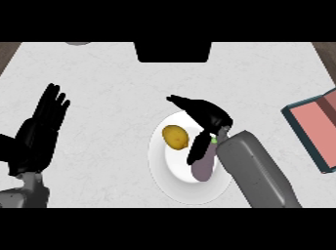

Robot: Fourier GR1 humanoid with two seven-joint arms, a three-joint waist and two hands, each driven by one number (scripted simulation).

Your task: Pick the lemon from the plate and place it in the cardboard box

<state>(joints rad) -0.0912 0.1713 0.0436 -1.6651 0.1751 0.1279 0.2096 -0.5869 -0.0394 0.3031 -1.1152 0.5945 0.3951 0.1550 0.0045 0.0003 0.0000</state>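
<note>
A yellow lemon [175,136] lies on the left part of a white plate [172,168] in the middle of the counter. My right hand [205,118] hovers over the plate just right of the lemon, fingers and thumb spread and relaxed, holding nothing. A finger reaches down beside the lemon's right edge. A purple object [202,168] on the plate is partly hidden by the right forearm. The cardboard box [328,128], reddish inside with a dark rim, sits open at the right edge. My left hand [39,131] rests open at the left, fingers up.
A black object [173,51] stands at the counter's far edge in the middle. A grey item [77,43] peeks in at the top left. Dark wooden floor shows past both far corners.
</note>
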